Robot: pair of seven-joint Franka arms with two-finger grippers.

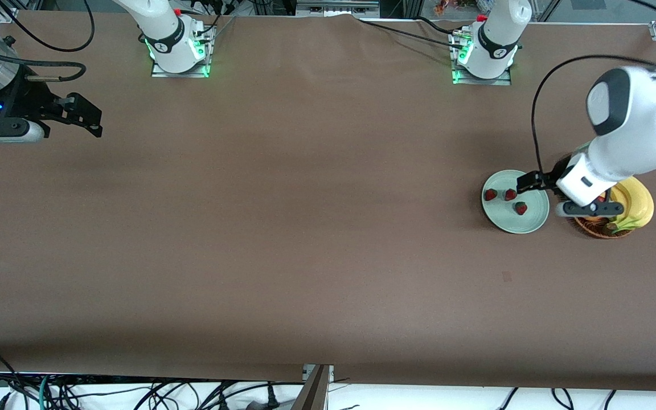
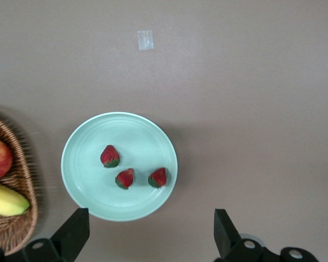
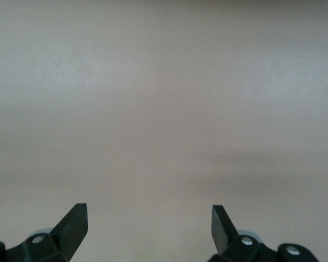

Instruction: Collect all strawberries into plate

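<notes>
Pale mint-green round plate (image 2: 119,166) holds all three small red strawberries (image 2: 125,178), task looks done; left gripper (image 1: 534,183) over it and waiting right gripper (image 1: 80,114), jaws wide, empty

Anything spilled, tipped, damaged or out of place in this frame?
Nothing stands out. All three strawberries lie on the plate, apart from each other. The open left gripper hangs above the plate's edge; the right gripper waits, open, over bare table.
</notes>
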